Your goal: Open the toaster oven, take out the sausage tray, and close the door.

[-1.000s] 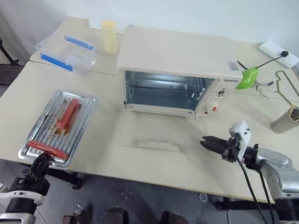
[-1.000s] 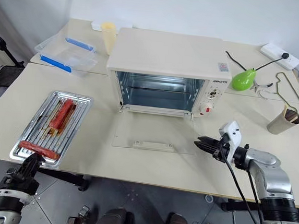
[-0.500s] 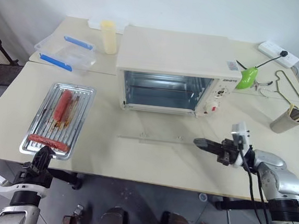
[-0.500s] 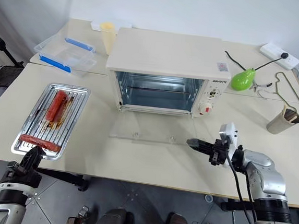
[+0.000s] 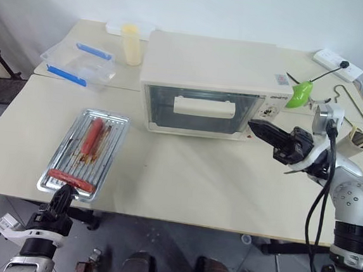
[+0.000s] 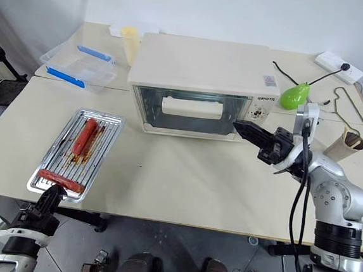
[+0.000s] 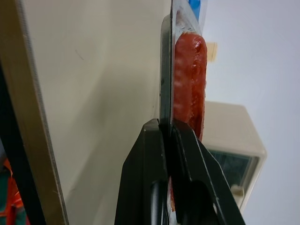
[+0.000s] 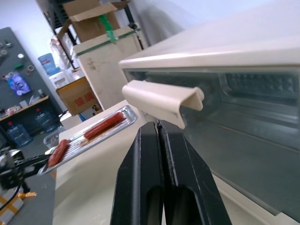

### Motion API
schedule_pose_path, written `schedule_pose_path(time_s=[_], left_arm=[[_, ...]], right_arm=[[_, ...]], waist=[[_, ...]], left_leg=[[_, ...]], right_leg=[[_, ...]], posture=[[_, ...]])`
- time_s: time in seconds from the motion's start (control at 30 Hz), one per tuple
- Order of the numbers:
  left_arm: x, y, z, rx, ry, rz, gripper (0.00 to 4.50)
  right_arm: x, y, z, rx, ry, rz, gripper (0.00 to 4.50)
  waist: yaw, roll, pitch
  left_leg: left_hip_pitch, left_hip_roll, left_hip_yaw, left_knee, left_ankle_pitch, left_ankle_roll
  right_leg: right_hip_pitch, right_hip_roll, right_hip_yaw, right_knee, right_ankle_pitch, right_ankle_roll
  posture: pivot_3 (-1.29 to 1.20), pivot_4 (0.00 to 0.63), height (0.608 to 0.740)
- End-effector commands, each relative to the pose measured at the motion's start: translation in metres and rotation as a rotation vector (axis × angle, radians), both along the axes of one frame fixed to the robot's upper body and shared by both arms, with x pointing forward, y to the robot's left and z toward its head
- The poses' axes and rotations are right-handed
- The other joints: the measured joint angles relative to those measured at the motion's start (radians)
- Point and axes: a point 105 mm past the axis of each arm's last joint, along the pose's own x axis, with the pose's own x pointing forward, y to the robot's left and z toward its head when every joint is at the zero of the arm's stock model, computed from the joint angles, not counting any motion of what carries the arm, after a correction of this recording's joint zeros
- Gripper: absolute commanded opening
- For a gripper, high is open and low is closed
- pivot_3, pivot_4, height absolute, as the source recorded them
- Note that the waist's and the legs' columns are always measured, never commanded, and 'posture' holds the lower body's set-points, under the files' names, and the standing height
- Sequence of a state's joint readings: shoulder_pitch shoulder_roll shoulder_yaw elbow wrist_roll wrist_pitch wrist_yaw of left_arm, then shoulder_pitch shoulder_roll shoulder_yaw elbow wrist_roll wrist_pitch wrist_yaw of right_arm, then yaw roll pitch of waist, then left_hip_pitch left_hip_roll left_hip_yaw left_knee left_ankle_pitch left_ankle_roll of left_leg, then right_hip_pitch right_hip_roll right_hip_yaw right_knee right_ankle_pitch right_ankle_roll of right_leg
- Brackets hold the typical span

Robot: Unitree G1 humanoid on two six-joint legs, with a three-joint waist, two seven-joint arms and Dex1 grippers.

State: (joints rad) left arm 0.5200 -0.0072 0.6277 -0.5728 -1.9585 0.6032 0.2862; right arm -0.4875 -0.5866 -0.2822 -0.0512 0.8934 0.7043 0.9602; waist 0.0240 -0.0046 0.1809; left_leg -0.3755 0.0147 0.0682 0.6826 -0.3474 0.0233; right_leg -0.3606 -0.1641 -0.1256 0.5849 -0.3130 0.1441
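The cream-white toaster oven (image 5: 213,59) stands mid-table with its glass door (image 5: 199,115) upright and closed, the bar handle (image 8: 161,96) across its top. My right gripper (image 5: 253,125) is shut and empty, raised at the door's right end by the knob panel, its tips just under the handle in the right wrist view; contact cannot be told. The sausage tray (image 5: 84,153), ribbed metal with two red sausages, is held up above the table at the front left. My left gripper (image 5: 64,192) is shut on the tray's near rim (image 7: 165,117), beside one sausage (image 7: 190,79).
A clear plastic box with blue clips (image 5: 80,63) and a pale yellow cup (image 5: 132,42) sit at the back left. Right of the oven are a green pear-shaped thing (image 5: 301,92), a power strip (image 5: 337,64), a wire hanger (image 5: 350,103) and a paper cup (image 6: 346,144).
The door has swung up from lying flat on the table to closed. My right gripper rose along with it, from table level to the oven's front.
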Motion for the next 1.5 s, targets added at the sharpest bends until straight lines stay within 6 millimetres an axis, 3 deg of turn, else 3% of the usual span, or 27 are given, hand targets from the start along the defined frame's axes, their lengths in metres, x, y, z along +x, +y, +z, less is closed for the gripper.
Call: schedule_pose_path(time_s=[0.03, 0.2, 0.33, 0.4, 0.53, 0.73, 0.97, 1.3, 1.5], left_arm=[[-0.008, -0.003, -0.001, 0.038, -0.012, -0.084, 0.00], [-0.022, 0.006, -0.018, 0.090, 0.033, -0.267, 0.00], [-0.025, 0.009, -0.021, 0.099, 0.045, -0.402, 0.00], [-0.024, 0.008, -0.024, 0.111, 0.080, -0.482, 0.00], [-0.014, 0.007, -0.025, 0.122, 0.102, -0.591, 0.00], [0.023, -0.012, -0.014, 0.182, 0.086, -0.816, 0.00], [0.052, -0.053, 0.004, 0.276, 0.018, -1.012, 0.00], [0.077, -0.100, 0.027, 0.412, -0.046, -1.179, 0.00], [0.073, -0.099, 0.041, 0.445, -0.112, -1.199, 0.00]], right_arm=[[-0.015, 0.006, 0.007, -0.063, -0.032, 0.049, 0.65], [-0.047, -0.010, -0.013, -0.290, -0.201, 0.044, 2.31], [-0.066, -0.028, -0.017, -0.269, -0.337, 0.011, 3.69], [-0.071, -0.034, -0.028, -0.320, -0.342, 0.005, 4.35], [-0.079, -0.044, -0.042, -0.362, -0.332, 0.010, 4.44], [-0.086, -0.051, -0.051, -0.396, -0.364, 0.001, 4.44], [-0.093, -0.056, -0.062, -0.408, -0.331, -0.050, 4.44], [-0.104, -0.061, -0.072, -0.432, -0.296, -0.088, 4.44], [-0.109, -0.062, -0.077, -0.433, -0.281, -0.102, 4.44]], waist=[[0.001, 0.000, 0.000], [0.008, 0.000, 0.000], [0.001, 0.000, 0.000], [-0.002, 0.000, 0.000], [-0.004, 0.002, 0.001], [0.001, 0.005, 0.002], [0.012, 0.014, 0.003], [0.066, 0.016, 0.004], [0.088, 0.016, 0.005]], left_leg=[[0.000, 0.000, 0.000, 0.000, 0.000, 0.001], [-0.001, -0.003, -0.003, 0.000, -0.002, 0.002], [0.000, -0.004, 0.001, 0.000, -0.003, 0.003], [0.002, -0.003, 0.003, 0.000, -0.003, 0.003], [0.005, 0.002, 0.004, 0.000, -0.002, 0.001], [0.006, 0.001, 0.003, -0.001, -0.001, -0.001], [0.005, -0.003, 0.000, -0.001, 0.001, 0.001], [0.004, -0.011, -0.006, -0.001, 0.005, -0.003], [0.000, -0.019, -0.015, -0.001, 0.007, 0.000]], right_leg=[[0.000, 0.000, 0.000, 0.000, 0.000, 0.000], [0.000, 0.002, 0.000, 0.001, 0.000, 0.000], [0.000, 0.002, 0.000, -0.001, 0.000, 0.000], [0.001, 0.002, 0.002, 0.000, 0.000, 0.000], [0.001, 0.003, 0.006, 0.002, 0.000, 0.000], [-0.001, 0.002, 0.009, 0.006, -0.001, -0.001], [0.000, 0.001, 0.013, 0.007, 0.000, 0.000], [0.001, -0.003, 0.021, 0.006, 0.001, 0.002], [0.001, -0.007, 0.025, 0.005, 0.001, 0.002]], posture=[[0.00, 0.150, 0.740], [0.00, 0.150, 0.740], [0.00, 0.150, 0.740], [0.00, 0.150, 0.740], [0.00, 0.150, 0.740], [0.00, 0.150, 0.740], [0.00, 0.150, 0.740], [0.00, 0.150, 0.740], [0.00, 0.150, 0.740]])
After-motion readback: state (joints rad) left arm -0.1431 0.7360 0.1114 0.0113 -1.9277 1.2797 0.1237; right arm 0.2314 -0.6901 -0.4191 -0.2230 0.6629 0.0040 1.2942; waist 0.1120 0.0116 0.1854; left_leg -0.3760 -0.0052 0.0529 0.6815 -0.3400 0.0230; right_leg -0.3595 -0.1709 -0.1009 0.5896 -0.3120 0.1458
